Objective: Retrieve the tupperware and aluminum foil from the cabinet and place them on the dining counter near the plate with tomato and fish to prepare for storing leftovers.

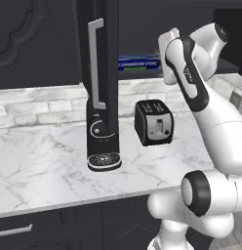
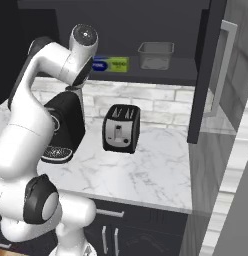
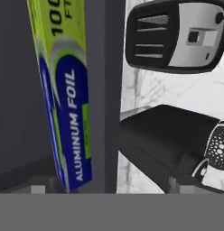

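Note:
The black cabinet stands open, its door (image 1: 106, 58) swung out with the silver bar handle (image 2: 223, 70) showing. On its shelf lies the blue aluminum foil box (image 2: 112, 64), seen again in the left base view (image 1: 137, 63). The light grey tupperware (image 2: 156, 54) sits to the foil's right. My gripper (image 3: 109, 189) is open and held just in front of the shelf edge. The aluminum foil (image 3: 64, 103) fills the space ahead, nearer one fingertip, and nothing is gripped. My hand (image 1: 168, 53) hovers by the foil. The dining counter, plate, tomato and fish are out of view.
A black toaster (image 1: 153, 123) and a black coffee machine (image 1: 102, 139) stand on the marble worktop (image 1: 45, 161) below the cabinet, against the brick backsplash. The open door (image 2: 208, 75) juts out over the worktop. Black drawers (image 1: 45, 227) run underneath.

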Robot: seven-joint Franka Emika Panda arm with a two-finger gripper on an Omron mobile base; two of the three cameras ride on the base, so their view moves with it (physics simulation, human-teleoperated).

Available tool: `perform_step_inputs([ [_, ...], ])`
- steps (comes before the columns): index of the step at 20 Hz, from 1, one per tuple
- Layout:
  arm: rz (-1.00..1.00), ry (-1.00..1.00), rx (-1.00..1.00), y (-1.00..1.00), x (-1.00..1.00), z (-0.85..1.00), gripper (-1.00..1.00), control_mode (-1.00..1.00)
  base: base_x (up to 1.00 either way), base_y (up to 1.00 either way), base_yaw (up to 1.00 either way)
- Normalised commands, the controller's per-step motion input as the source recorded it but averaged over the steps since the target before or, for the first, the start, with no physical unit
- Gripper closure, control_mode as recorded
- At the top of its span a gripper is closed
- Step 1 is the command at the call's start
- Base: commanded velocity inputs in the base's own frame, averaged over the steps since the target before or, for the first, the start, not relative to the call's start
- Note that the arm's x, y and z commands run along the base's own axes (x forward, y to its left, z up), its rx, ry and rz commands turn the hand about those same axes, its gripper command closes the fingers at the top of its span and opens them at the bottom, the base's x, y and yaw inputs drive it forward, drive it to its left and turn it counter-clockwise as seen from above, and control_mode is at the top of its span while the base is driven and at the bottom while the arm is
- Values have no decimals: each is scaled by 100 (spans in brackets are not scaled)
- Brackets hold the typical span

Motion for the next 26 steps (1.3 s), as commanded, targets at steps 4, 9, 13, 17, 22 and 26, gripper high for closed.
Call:
perform_step_inputs([
  [4, 0, 18, 29, 17, 31, 3, -100, -100, 0, 0, 0],
  [9, 0, 24, 21, 17, 28, 4, -100, -100, 0, 0, 0],
  [13, 0, 9, 14, 1, 39, 38, -100, -100, 0, 0, 0],
  [17, 0, 0, 12, 0, 34, 26, -100, -100, 0, 0, 0],
  [22, 1, 0, 3, 0, 35, -9, -100, -100, 0, 0, 0],
  [26, 0, 0, 0, 0, 43, -11, -100, -100, 0, 0, 0],
])
